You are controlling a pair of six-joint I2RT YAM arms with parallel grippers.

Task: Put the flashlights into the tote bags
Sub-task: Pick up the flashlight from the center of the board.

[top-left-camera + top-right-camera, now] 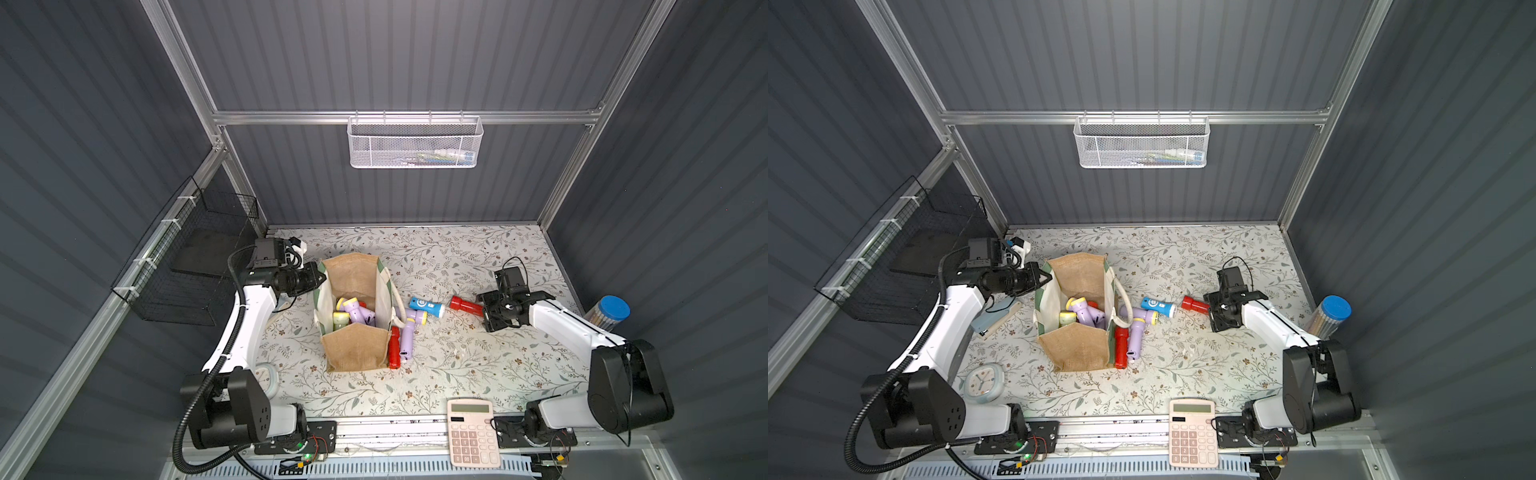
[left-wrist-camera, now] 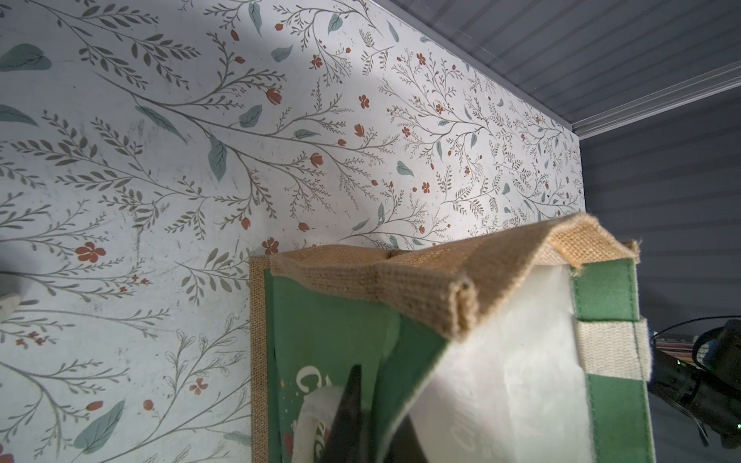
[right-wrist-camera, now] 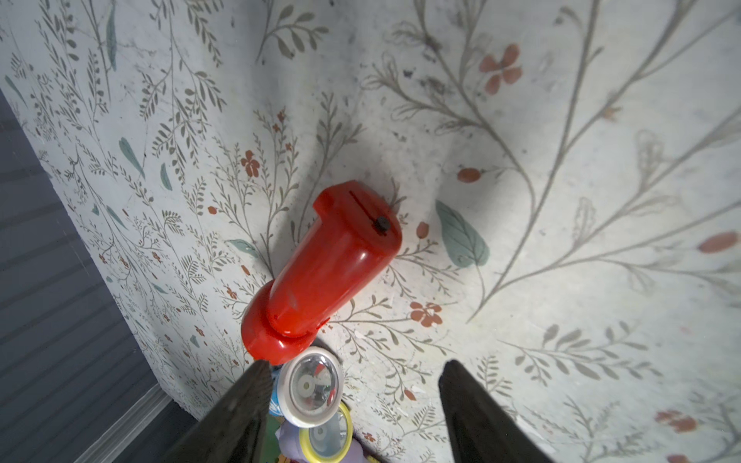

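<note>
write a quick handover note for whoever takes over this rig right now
The left gripper is shut on the tote bag, pinching its side rim and holding the mouth open.
The right gripper is open and empty, low beside the red flashlight.
Done: several flashlights lie inside the bag.
Left: at least four on the table: that red one, the blue flashlight, a lilac flashlight and a second red flashlight against the bag's side.

- Left arm (image 1: pixel 245 328): white shell, black joints; ribbed black hose (image 1: pixel 178 446) ran alongside, fastened with white ties (image 1: pixel 243 307).
- Right arm (image 1: pixel 561 324): same white and black; thin black cable (image 1: pixel 514 258) looped.
- Base plate (image 1: pixel 318 430) was black; red wires (image 1: pixel 318 444).
</note>
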